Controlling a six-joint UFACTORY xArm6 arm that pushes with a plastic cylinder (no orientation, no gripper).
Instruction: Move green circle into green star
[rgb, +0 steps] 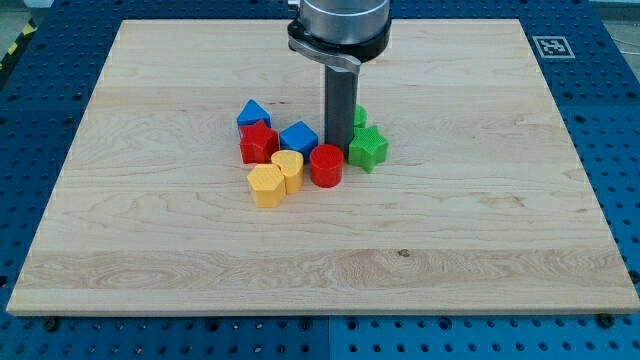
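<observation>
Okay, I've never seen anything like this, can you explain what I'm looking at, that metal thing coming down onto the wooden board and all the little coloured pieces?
This is one camera picture looking down at an angle on a wooden board fixed on a blue perforated table. The metal cylinder at the view's top is the end of a robot arm. It has no gripper and holds nothing: it ends in a dark rod, and its lower end, my tip, pushes blocks by sliding along the board.

The blocks sit in one cluster: a blue triangle, a red star, a blue block, two yellow blocks, a red cylinder and a green star. A second green piece, probably the green circle, peeks out behind the rod. My tip stands between the blue block and the green star, just above the red cylinder.
</observation>
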